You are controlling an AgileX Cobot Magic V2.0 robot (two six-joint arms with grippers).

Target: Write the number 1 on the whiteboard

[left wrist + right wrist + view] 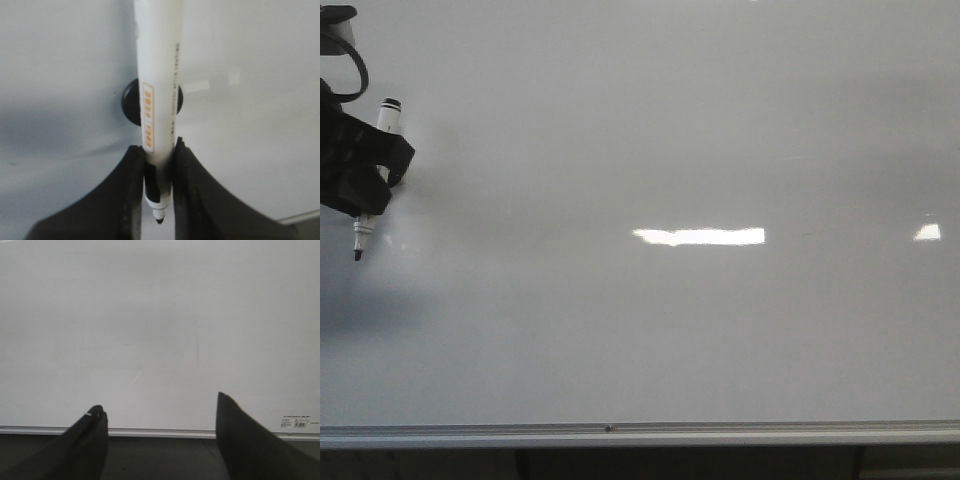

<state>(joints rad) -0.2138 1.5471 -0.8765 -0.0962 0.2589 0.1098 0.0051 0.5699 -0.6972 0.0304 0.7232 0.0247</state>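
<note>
glossy whiteboard, grey rail, glare

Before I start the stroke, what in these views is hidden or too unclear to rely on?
- Front view: most of the left gripper is cut off by the frame's left edge.
- Front and left wrist views: whether the marker tip touches the whiteboard cannot be told.
- Left wrist view: the marker's orange label is too blurred to read.
- Right wrist view: the corner sticker is too small to read.
</note>
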